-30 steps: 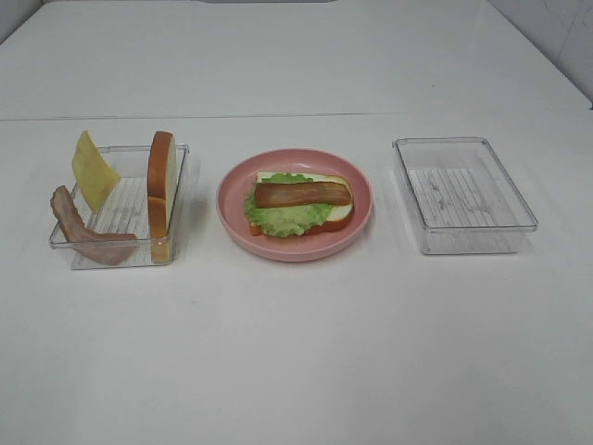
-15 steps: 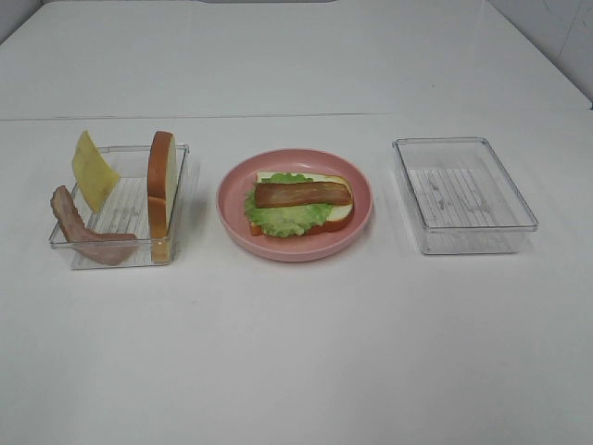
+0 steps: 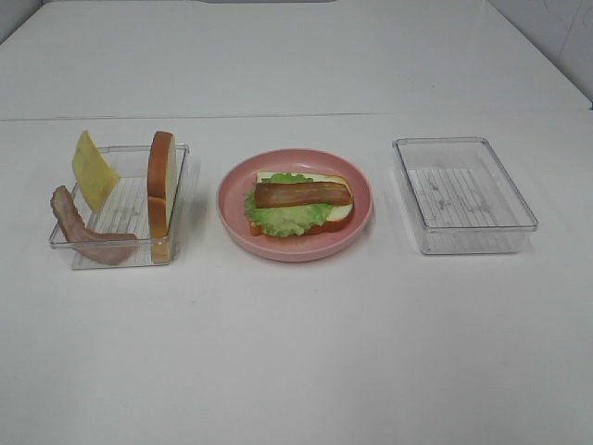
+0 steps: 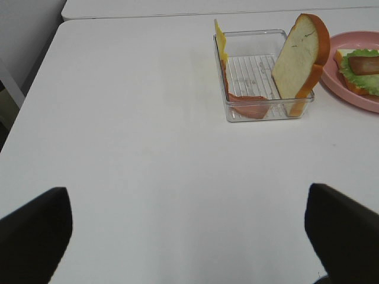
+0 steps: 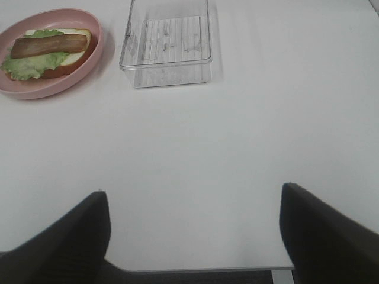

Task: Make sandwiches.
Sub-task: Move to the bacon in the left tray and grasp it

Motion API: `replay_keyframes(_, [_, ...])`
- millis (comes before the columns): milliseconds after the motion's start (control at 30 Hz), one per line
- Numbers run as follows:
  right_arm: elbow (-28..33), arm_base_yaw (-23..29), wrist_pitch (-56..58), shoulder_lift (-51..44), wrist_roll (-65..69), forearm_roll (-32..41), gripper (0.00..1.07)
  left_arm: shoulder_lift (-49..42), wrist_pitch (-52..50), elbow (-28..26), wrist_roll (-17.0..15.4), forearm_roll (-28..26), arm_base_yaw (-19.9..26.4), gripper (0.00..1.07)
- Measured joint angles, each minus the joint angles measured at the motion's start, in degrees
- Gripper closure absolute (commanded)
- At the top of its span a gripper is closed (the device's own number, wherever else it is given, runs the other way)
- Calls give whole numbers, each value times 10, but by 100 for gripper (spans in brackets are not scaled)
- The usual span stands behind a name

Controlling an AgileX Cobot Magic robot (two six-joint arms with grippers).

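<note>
- The half-built sandwich (image 3: 298,204) sits in the middle of the plate (image 3: 296,250), between the two trays, where either arm could reach it.
- It has three layers: a base slice (image 3: 341,215), lettuce (image 3: 278,220) spilling over the near edge, and the top bacon (image 3: 303,193) lying lengthwise and flat.
- The left tray (image 3: 125,209) holds the spare parts: cheese (image 3: 94,171) leaning on the far corner, spare bacon (image 3: 83,236) draped over the outer wall, and an upright slice (image 3: 161,190) against the wall nearest the plate. Stood on edge like this, each piece likely offers an edge to pinch.
- The right tray (image 3: 463,199) has nothing in it, so probably its share is used.
- The left fingers (image 4: 35,236) are spread wide and hold nothing, high over bare table (image 3: 296,352) and facing the left tray.
- The right fingers (image 5: 65,236) are also wide apart and hold nothing, well back from the plate.
- The cheese or the closing slice looks due next, a job for the left arm.
</note>
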Motion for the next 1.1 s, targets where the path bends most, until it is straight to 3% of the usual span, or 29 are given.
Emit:
replay_keyframes(200, [0,0,0,0,0,0,32,33,8,-3,0,0,0,4])
replay_keyframes(400, [0,0,0,0,0,0,32,183,72,-65,-3,-1,0,4])
replay_keyframes(467, [0,0,0,0,0,0,32,274,80,-120,-23,0,0,4])
replay_keyframes(600, [0,0,0,0,0,0,32,372,80,-170,-38,1,0,4])
replay_keyframes(633, [0,0,0,0,0,0,32,431,80,-210,-41,5,0,4])
replay_keyframes(700, [0,0,0,0,0,0,32,457,80,-227,-38,10,0,4])
replay_keyframes(733, [0,0,0,0,0,0,32,513,80,-266,-25,16,0,4])
replay_keyframes(800, [0,0,0,0,0,0,32,543,80,-285,-17,16,0,4])
replay_keyframes(833, [0,0,0,0,0,0,32,604,80,-320,-5,16,0,4])
replay_keyframes(1100, [0,0,0,0,0,0,32,814,79,-447,9,28,-7,4])
